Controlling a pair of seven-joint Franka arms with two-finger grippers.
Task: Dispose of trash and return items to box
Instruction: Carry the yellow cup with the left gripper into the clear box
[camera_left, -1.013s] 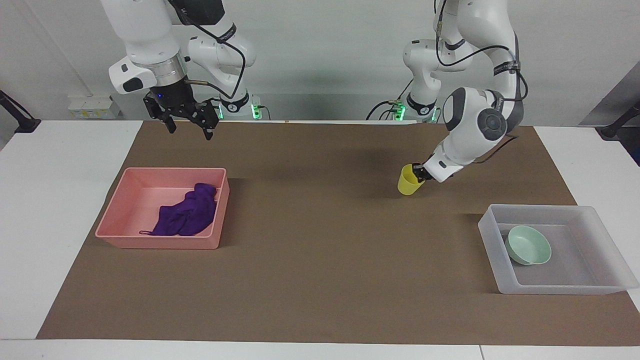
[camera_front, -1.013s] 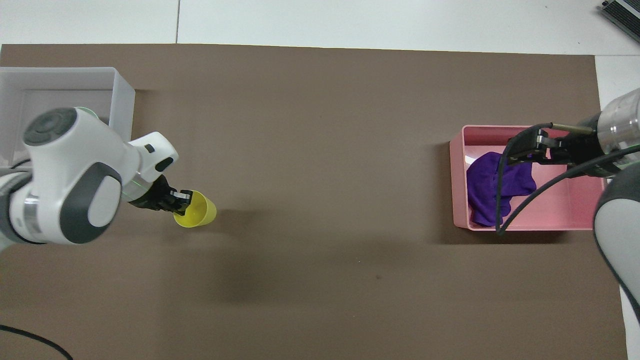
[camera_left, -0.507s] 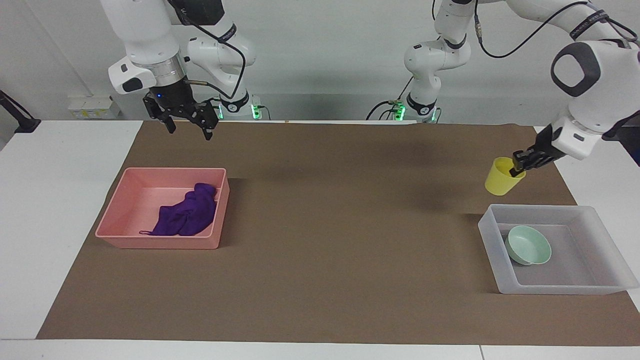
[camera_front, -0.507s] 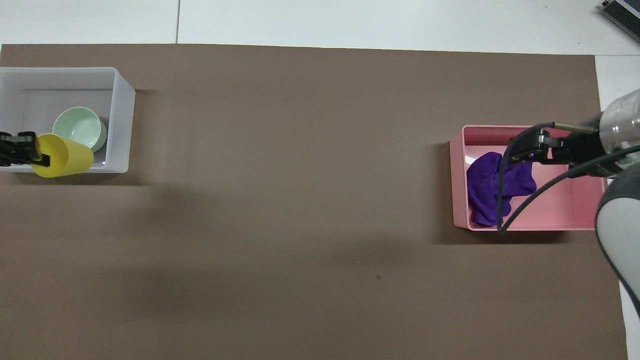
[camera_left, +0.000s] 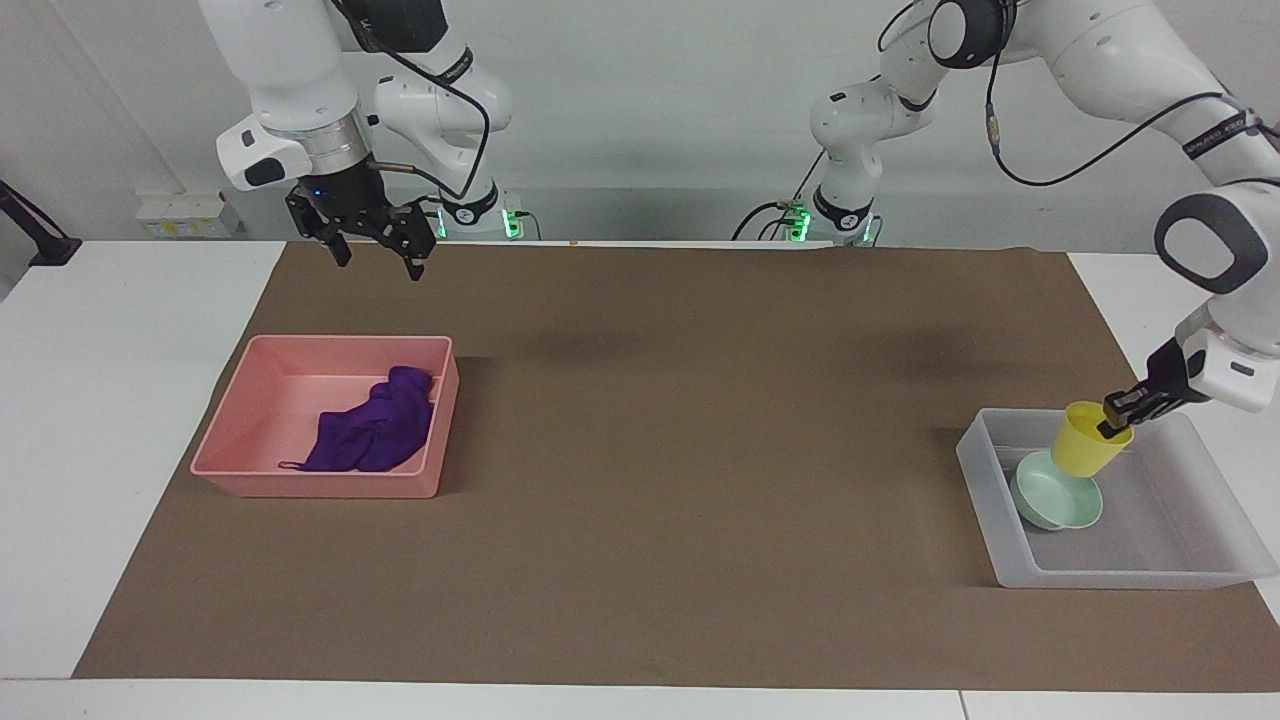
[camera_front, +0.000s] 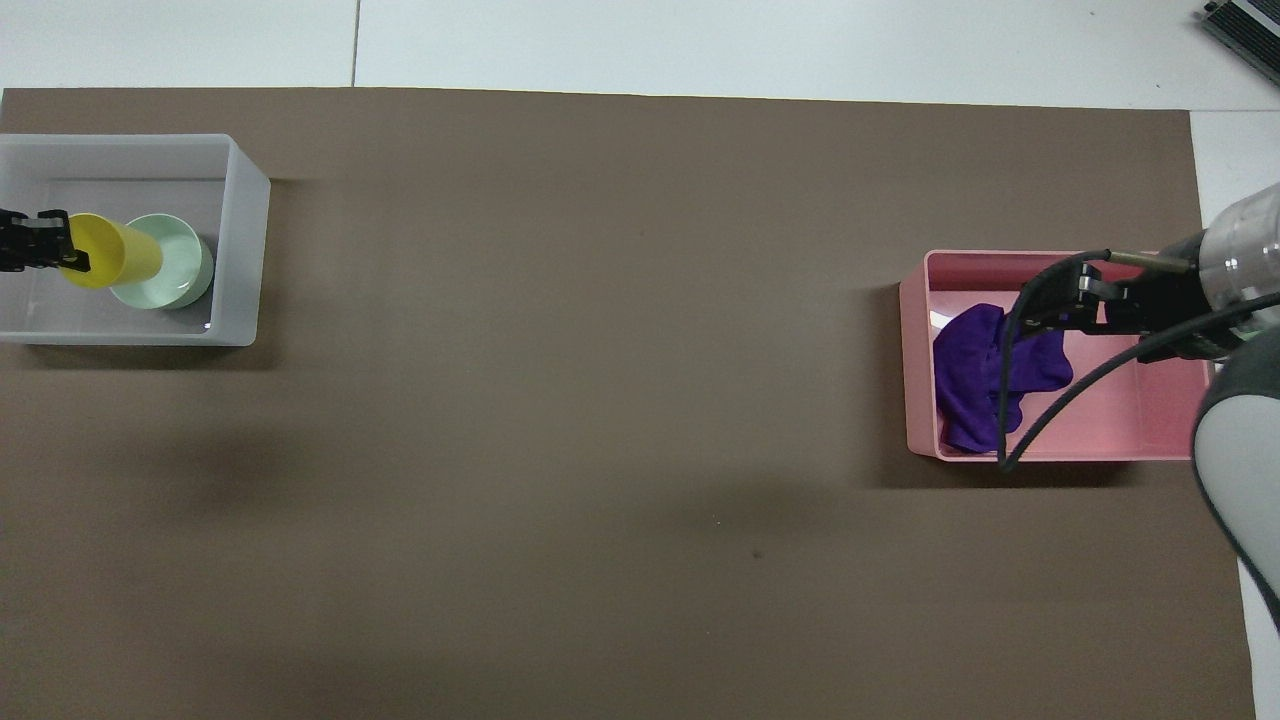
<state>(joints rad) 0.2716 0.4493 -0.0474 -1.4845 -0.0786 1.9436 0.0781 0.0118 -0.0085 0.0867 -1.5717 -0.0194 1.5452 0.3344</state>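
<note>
My left gripper (camera_left: 1118, 418) is shut on the rim of the yellow cup (camera_left: 1085, 445) and holds it tilted inside the translucent box (camera_left: 1205, 560), just above the mint-green bowl (camera_left: 1062, 508). In the overhead view the left gripper (camera_front: 62, 256) holds the cup (camera_front: 115, 250) over the bowl (camera_front: 178, 272) in the box (camera_front: 245, 250). The purple cloth (camera_left: 375, 432) lies in the pink tray (camera_left: 300, 487). My right gripper (camera_left: 378, 262) is open and empty, raised in the air; the overhead view shows the right gripper (camera_front: 1060, 300) over the tray (camera_front: 1100, 447) and the cloth (camera_front: 970, 380).
A brown mat (camera_left: 650, 450) covers most of the white table. The pink tray stands toward the right arm's end, the box toward the left arm's end. The right arm's black cable (camera_front: 1060, 400) hangs over the tray.
My left gripper has carried the yellow cup from over the mat to the box and raised it over the bowl. The right gripper has barely moved.
</note>
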